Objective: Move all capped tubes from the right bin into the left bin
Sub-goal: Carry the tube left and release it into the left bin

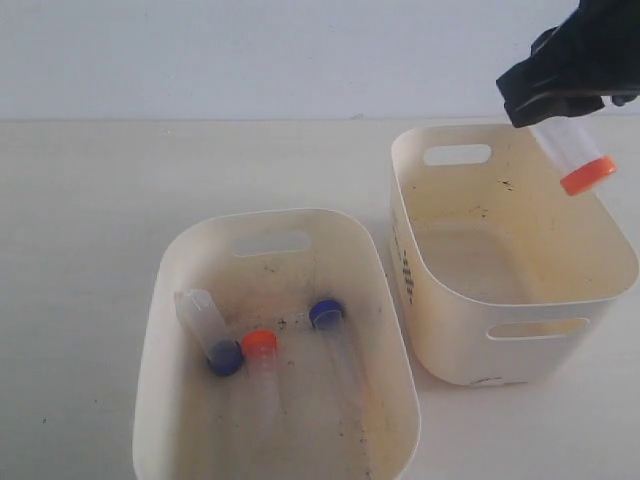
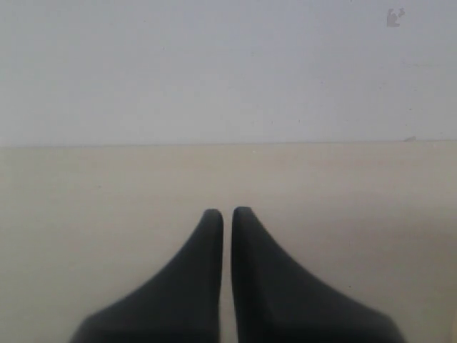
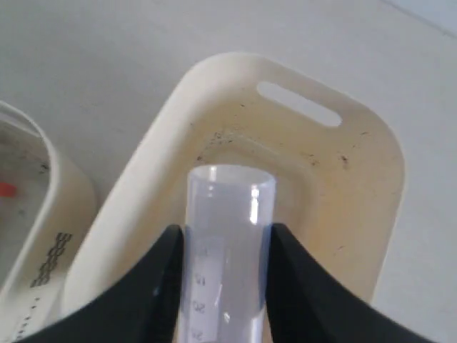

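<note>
Aloft, the right gripper (image 3: 226, 231) clamps an orange-capped tube (image 1: 572, 150) over the right bin (image 1: 470, 330). Three tubes (image 1: 207, 325) lie in the left bin (image 1: 160, 300) (left gripper (image 2: 227, 212) closed, empty).

Matte black grippers, each with two tapered fingers

The left gripper (image 2: 223, 213) has two smooth, dull black fingers (image 2: 178, 293), wide at the base. Their outer edges sweep inward in a concave curve to narrow, rounded tips, and the inner faces run straight and flat. The right gripper (image 3: 225, 236) has fingers (image 3: 143, 300) of the same black and the same flared outline, with a faint pale speck on one. In the exterior view, at about 1 o'clock, its body (image 1: 565, 60) is a blocky, angular black mass with hard edges.
</note>
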`<state>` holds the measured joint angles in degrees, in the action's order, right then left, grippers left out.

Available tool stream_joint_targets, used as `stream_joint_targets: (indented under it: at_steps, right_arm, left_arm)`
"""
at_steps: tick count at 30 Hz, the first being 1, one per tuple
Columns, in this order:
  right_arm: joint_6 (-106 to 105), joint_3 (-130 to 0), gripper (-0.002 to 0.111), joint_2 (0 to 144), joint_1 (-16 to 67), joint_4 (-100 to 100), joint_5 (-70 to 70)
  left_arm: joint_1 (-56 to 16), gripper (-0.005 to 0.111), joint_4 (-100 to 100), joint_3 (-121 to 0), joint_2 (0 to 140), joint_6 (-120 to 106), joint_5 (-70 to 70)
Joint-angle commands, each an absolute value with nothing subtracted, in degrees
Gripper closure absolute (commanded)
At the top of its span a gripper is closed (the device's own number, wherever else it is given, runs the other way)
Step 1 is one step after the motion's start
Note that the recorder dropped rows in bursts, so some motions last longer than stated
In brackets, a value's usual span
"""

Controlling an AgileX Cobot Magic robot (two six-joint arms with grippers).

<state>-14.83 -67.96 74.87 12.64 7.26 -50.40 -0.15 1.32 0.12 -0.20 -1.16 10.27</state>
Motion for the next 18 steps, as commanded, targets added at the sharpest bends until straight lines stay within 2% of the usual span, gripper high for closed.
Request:
stream_joint_targets:
  at_steps: [1,18]
  right_arm:
    - [-12.83,-68.07,0.108,73.54,12.55,13.77,-52.79]
    - [-8.36,-68.07,0.108,73.21,13.23,30.75,-54.11]
  left_arm:
    - [-0.56,0.103,1.51,0.0,0.0,-0.92,9.85]
    - [-0.56,0.103,1.51,0.0,0.0,-0.92,9.85]
